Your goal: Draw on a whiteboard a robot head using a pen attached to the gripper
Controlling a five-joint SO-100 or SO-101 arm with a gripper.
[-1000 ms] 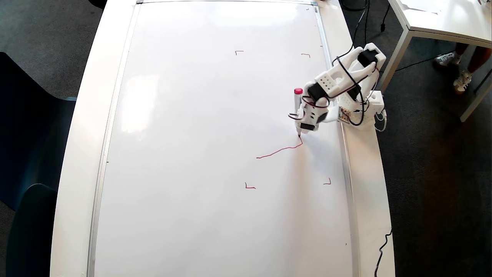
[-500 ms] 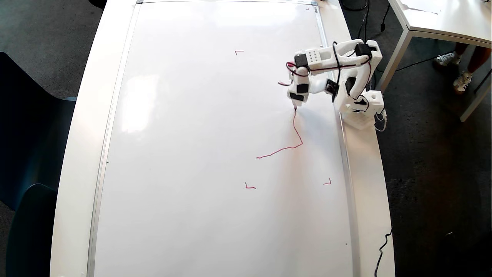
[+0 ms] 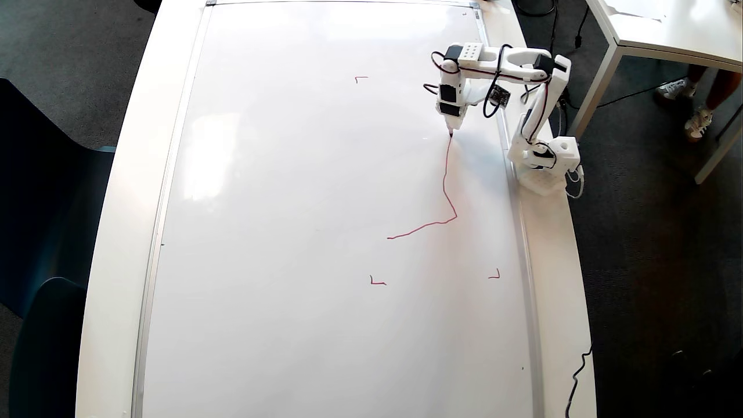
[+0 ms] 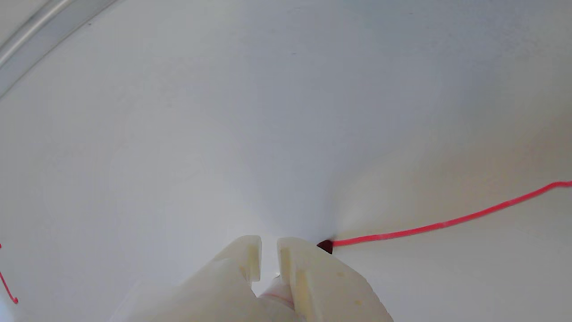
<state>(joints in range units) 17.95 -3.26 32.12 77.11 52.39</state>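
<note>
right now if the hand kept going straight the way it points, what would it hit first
The whiteboard. The hand points down at it, and the pen tip already looks to be touching the surface at the end of the red line, so pressing on would only drive the tip harder into the board.

In the wrist view the pincer (image 4: 268, 252) hides nearly all of the pen (image 4: 325, 245); only its dark tip shows. The red line (image 4: 447, 222) runs off the right edge. In the overhead view the whiteboard (image 3: 290, 232) is cut off at the near edge.
</note>
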